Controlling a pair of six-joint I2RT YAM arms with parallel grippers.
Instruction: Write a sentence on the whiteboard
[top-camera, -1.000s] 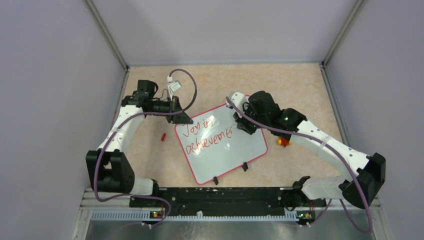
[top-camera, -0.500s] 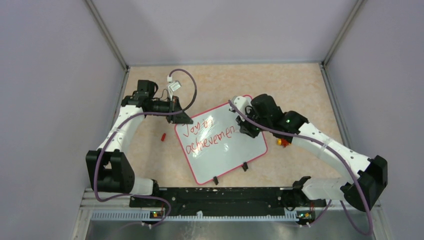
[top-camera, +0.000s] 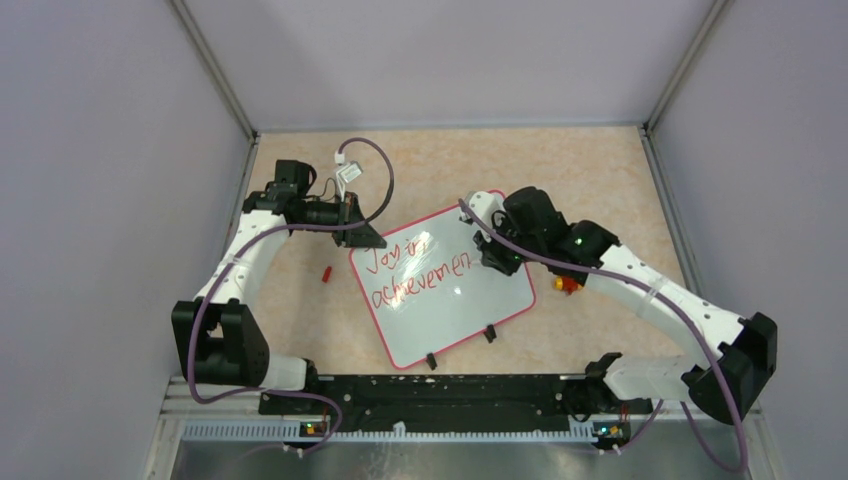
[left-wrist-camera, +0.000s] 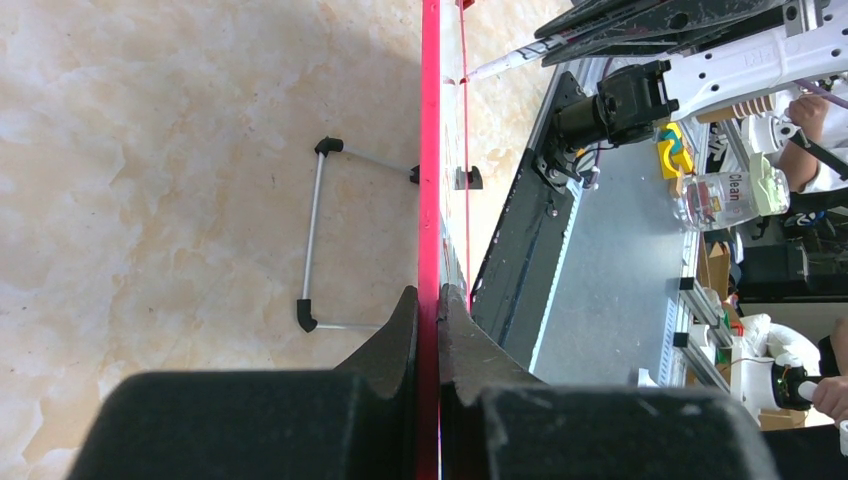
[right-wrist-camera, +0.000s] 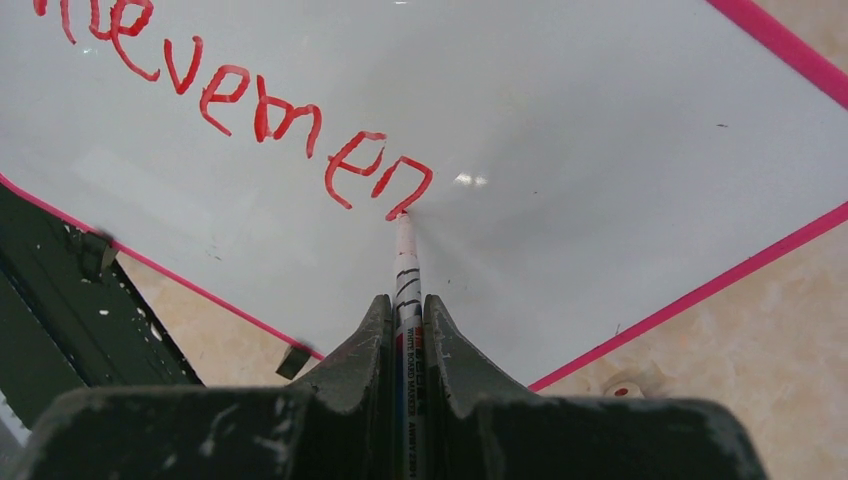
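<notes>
At the right gripper (right-wrist-camera: 405, 310): clamped tight on a slim white plastic marker (right-wrist-camera: 406, 265), tip touching the glossy white, pink-framed whiteboard (right-wrist-camera: 600, 150) where the red handwritten sentence (right-wrist-camera: 283, 118) stops, mid-"achievement". At the left gripper (left-wrist-camera: 429, 300): pinched shut on the frame's thin edge. Board in the middle of the mottled beige table (top-camera: 600, 170), between the arms. Next, likely: the closing "t", with light, steady pressure.

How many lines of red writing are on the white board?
2. The upper line, "Joy in", sits near the left corner of the board; the lower line runs just beneath, ending at the pen. The right arm may hide more.
</notes>
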